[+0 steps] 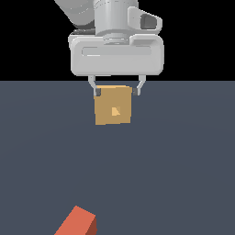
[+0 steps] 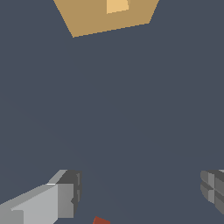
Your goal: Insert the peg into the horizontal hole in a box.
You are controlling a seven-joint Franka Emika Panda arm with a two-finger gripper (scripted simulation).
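Claw [image 1: 116, 92] wide open and empty, above the floor [image 1: 183, 160], box [image 1: 113, 111] behind, peg [image 1: 77, 223] well apart.

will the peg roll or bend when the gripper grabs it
Probably not: the peg shows flat faces and square edges, so it should lie still rather than roll. It looks rigid, so bending seems unlikely. The open gripper has flat fingers, which should seat well on those faces.

Pale grey glossy arm [image 1: 87, 13], boxy rounded white hand; gripper [image 1: 116, 92] fingers [image 2: 48, 199] grey, dark ribbed pads.
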